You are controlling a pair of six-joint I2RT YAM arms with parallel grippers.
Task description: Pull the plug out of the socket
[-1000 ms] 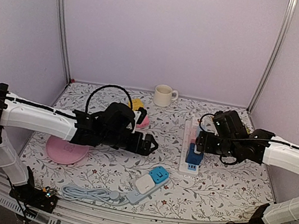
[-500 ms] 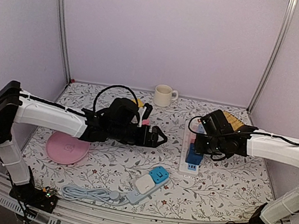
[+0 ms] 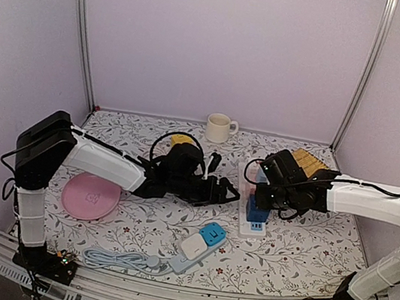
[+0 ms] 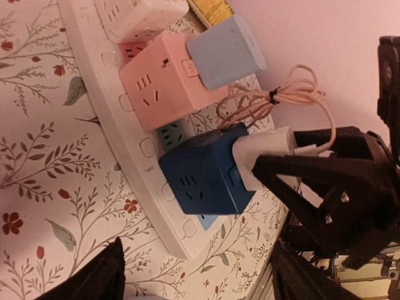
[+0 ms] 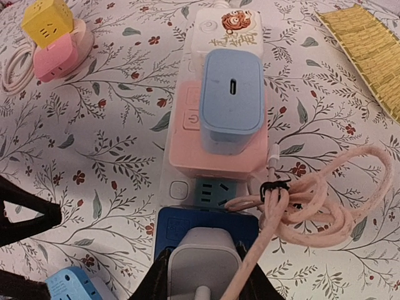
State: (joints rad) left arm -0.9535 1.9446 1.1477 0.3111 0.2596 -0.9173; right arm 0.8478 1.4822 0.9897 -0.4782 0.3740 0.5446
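Plug (image 5: pixel 201 253) sits in the blue cube socket (image 5: pixel 206 222), between the fingers of the right gripper (image 5: pixel 205 272), which is clamped on its sides, apparently to draw it out. The left gripper (image 3: pixel 227 192) hangs open, the power strip (image 3: pixel 252 230) just beyond it, probably to pin that down on the surface.

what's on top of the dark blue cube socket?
A white plug sits on the dark blue cube, clamped by the right gripper; a coiled pink cable lies beside it. Its prongs and the socket under it are hidden.
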